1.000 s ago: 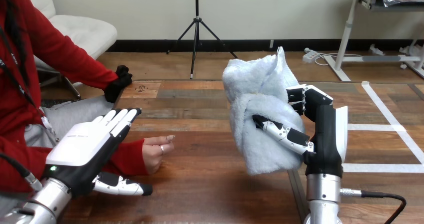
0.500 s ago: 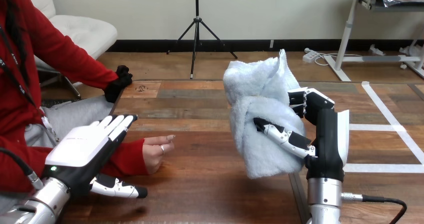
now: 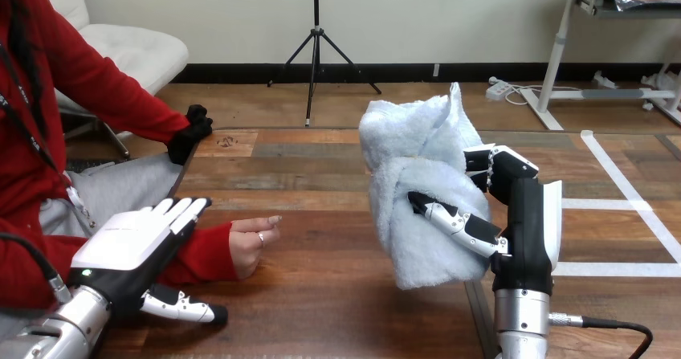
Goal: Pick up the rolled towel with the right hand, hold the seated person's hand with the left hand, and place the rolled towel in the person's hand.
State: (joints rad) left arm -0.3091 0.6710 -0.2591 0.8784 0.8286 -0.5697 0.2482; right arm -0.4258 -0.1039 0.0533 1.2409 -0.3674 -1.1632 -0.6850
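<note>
Holding the rolled towel (image 3: 417,174) upright above the desk (image 3: 321,311), the right robot hand (image 3: 524,214) has its thumb laid across the front of the roll and its fingers curled behind. The towel's upper end flares loose above that grip and could unroll or sag in transfer. The left robot hand (image 3: 132,242) lies flat, fingers straight, over the red sleeve (image 3: 205,254), gripping nothing. The person's hand (image 3: 250,242), just beyond its fingertips, is loosely curled and unsupported, so delivery now risks a drop.
</note>
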